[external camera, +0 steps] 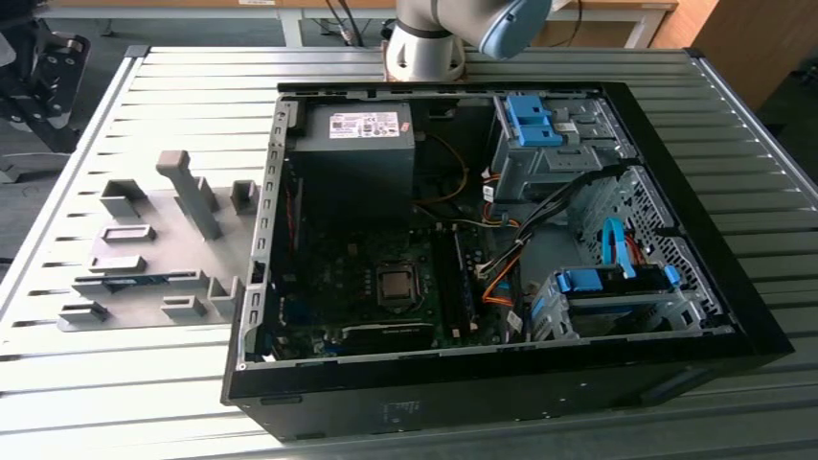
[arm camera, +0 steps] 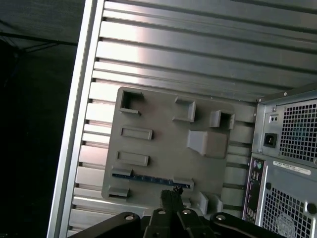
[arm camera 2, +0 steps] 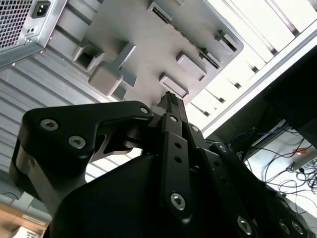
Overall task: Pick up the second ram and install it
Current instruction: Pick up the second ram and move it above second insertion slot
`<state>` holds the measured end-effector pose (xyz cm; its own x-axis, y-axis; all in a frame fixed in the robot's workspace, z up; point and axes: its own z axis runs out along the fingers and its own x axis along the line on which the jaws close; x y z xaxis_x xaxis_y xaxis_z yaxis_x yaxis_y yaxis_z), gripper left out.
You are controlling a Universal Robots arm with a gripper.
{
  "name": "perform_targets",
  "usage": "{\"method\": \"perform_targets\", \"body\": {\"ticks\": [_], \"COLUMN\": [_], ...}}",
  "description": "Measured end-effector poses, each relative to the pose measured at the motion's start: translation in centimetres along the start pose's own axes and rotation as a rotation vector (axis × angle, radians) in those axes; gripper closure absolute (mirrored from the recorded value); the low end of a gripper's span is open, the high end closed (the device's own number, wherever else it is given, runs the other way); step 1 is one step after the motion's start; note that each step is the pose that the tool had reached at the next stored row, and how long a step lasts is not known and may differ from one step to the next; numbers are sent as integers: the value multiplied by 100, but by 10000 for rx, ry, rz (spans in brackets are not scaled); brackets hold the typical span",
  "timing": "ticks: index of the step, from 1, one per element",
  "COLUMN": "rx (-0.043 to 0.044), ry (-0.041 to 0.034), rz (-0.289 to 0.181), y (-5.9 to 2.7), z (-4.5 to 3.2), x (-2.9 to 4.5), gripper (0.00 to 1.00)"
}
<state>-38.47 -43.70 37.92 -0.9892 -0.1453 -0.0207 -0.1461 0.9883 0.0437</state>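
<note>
the hand, seemingly closed and empty, is hovering above the second ram, which is lying slotted in the grey fixture at the computer case's nine o'clock, held steady for grasping

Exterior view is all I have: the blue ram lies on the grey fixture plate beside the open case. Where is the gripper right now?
Observer: In the first wrist view the gripper hangs above the grey fixture plate, clear of it. It points down near one end of the second ram.
Operator: Is it carrying anything?
Observer: No. In both wrist views its jaws are shut with nothing between them, and the ram stands on edge in its slot on the plate.
Operator: What sits next to the plate from up there?
Observer: The rear panel of the computer case, with its power socket facing the camera.
</note>
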Motion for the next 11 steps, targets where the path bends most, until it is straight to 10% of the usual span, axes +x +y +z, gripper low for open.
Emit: {"method": "perform_targets", "body": {"ticks": [11], "rx": [24], "ry": [16], "rz": [-252], "y": [0], "z": [1], "x": [0], "gripper": [89]}}
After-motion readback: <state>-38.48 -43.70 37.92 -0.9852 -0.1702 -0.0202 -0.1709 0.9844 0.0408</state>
